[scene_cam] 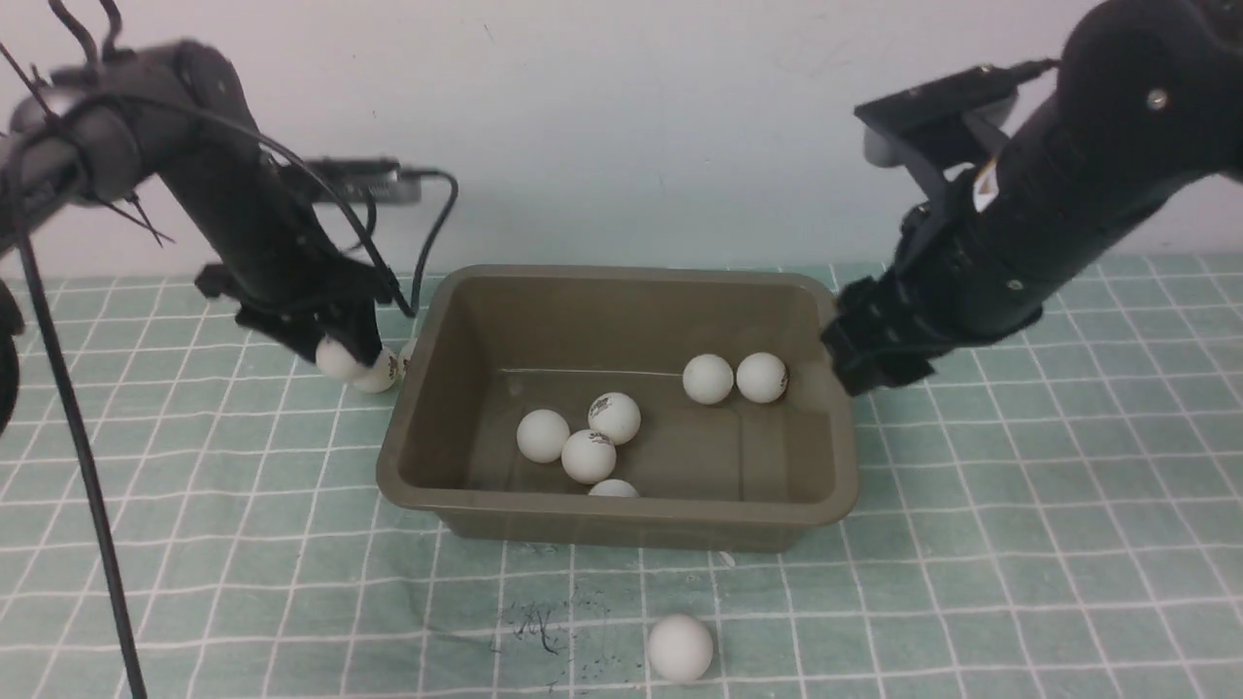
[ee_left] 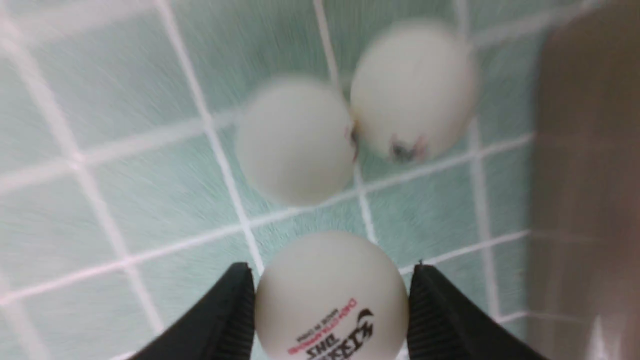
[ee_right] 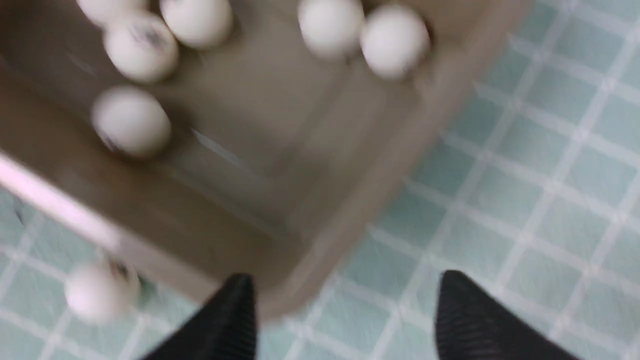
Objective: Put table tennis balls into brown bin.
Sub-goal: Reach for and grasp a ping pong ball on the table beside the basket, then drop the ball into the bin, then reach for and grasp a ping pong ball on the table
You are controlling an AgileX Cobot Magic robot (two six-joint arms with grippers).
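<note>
The brown bin (scene_cam: 631,529) sat in the middle of the surface (scene_cam: 1020,544), which was covered with a pale green cloth marked in white squares. Six of the table tennis balls (scene_cam: 588,455) lay inside the bin: two side by side toward the far right, three bunched near the middle, and one half hidden behind the near wall. Another ball (scene_cam: 680,648) rested alone on the cloth in front of the bin.

The left arm reached down just outside the bin's left wall. There the left fingers (ee_left: 220,320) were clamped on a printed ball (ee_left: 332,295), one finger pressed against each side of it. Two more balls (ee_left: 295,142) lay touching each other on the cloth just beyond it, close to the bin wall.

The right arm hung at the bin's right rim. The right fingers (ee_right: 230,320) stood apart with nothing between them, and below them were the bin's corner and the cloth.
</note>
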